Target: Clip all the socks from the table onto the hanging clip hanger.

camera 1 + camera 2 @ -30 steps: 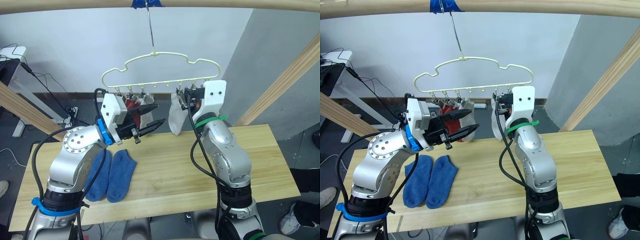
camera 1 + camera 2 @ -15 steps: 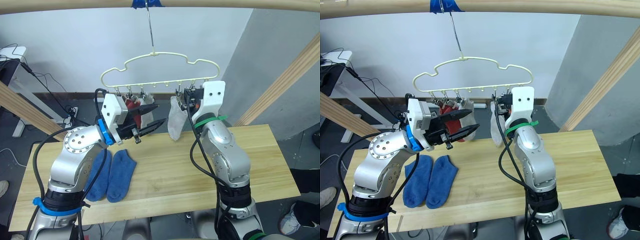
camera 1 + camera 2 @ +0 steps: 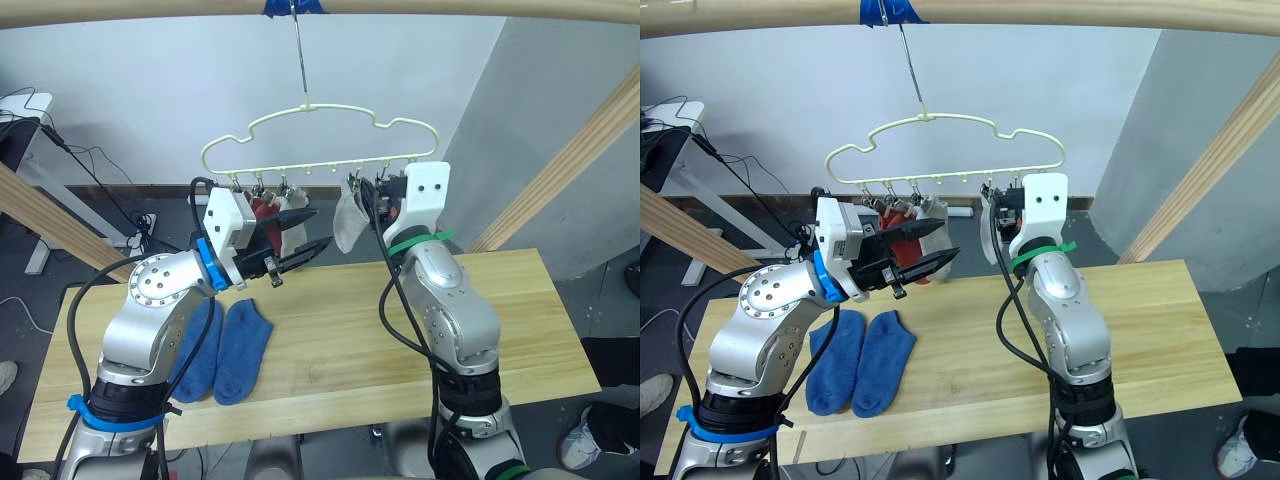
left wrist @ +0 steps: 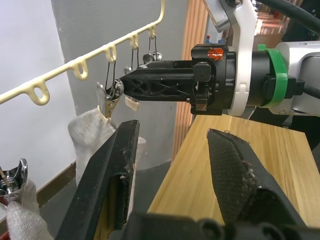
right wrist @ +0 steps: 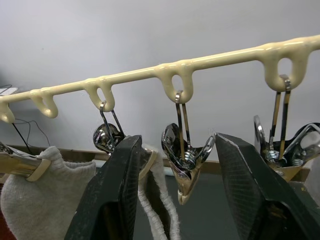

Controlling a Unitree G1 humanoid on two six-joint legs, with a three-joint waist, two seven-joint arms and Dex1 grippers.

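Note:
The cream clip hanger [image 3: 322, 108] hangs from a hook above the table [image 3: 380, 330]. Red socks [image 3: 264, 208] and a light grey sock [image 5: 35, 202] hang from its left-hand clips, partly hidden by my left gripper [image 3: 320, 227], which is open and empty just in front of them. Another light grey sock [image 3: 348, 222] hangs from a clip further right. My right gripper [image 5: 179, 142] is open right behind it, with a bare metal clip [image 5: 186, 162] between its fingers. Two blue socks [image 3: 228, 350] lie side by side on the table's left part.
A thick wooden crossbar with blue tape [image 3: 292, 7] carries the hook. Slanted wooden beams stand at the right [image 3: 575, 155] and the left [image 3: 45, 215]. Cables and a white desk [image 3: 25, 125] lie on the floor beyond the table's left end.
The light grey sock by my right gripper has been drawn up and a little to the left, and now hangs shorter. Both arms have hardly moved.

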